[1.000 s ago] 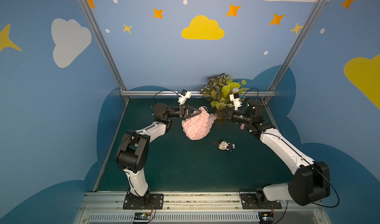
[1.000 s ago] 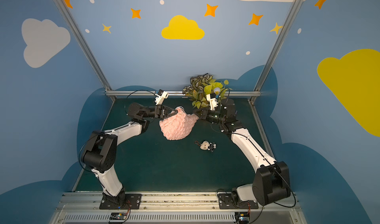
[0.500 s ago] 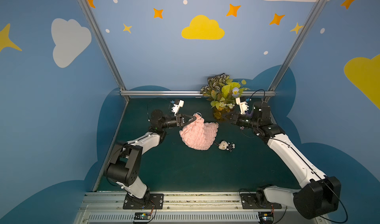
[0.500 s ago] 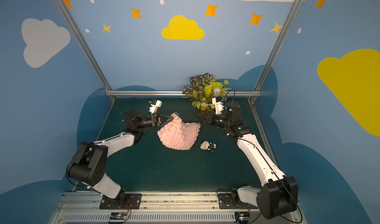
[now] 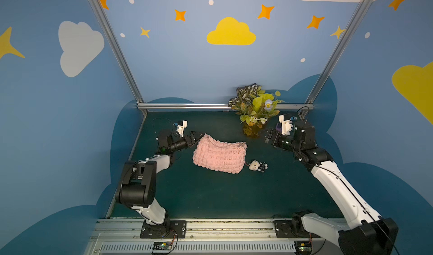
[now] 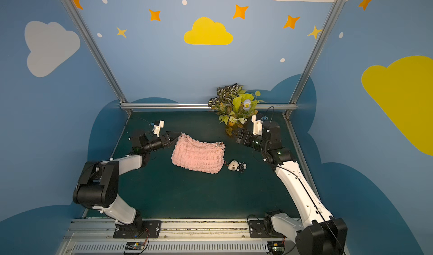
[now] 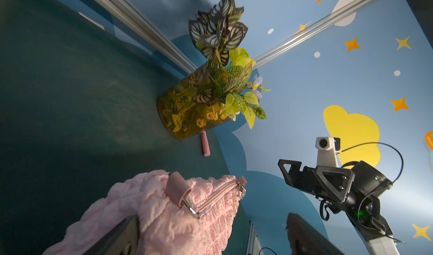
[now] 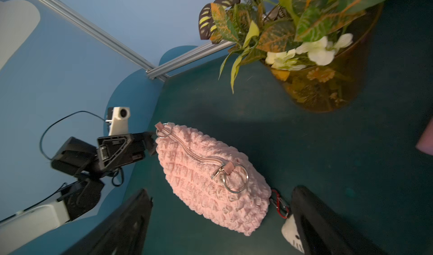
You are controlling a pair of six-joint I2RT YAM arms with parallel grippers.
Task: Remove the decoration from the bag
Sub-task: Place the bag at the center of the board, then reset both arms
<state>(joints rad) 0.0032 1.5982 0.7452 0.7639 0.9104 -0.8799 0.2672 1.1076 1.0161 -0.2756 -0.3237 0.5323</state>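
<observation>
The pink puffy bag (image 5: 220, 155) (image 6: 199, 156) lies flat on the green table in both top views. The decoration (image 5: 256, 166) (image 6: 235, 166), a small white cat-faced charm, lies on the table at the bag's near right corner. Its red clasp (image 8: 278, 204) rests beside the bag, apart from the bag's metal ring (image 8: 236, 178). My left gripper (image 5: 199, 135) (image 7: 212, 216) is open at the bag's far left corner, and that corner reaches between its jaws. My right gripper (image 5: 266, 134) (image 8: 220, 190) is open, hovering right of the bag near the pot.
A potted leafy plant (image 5: 254, 108) (image 6: 234, 106) in an amber pot stands at the back right, close to my right gripper. A small pink stick (image 7: 205, 146) lies on the table by the pot. Blue walls and metal rails enclose the table.
Both grippers have opened and let go of the bag, which has dropped flat onto the table. The arms have drawn apart. The decoration has stayed on the table.
</observation>
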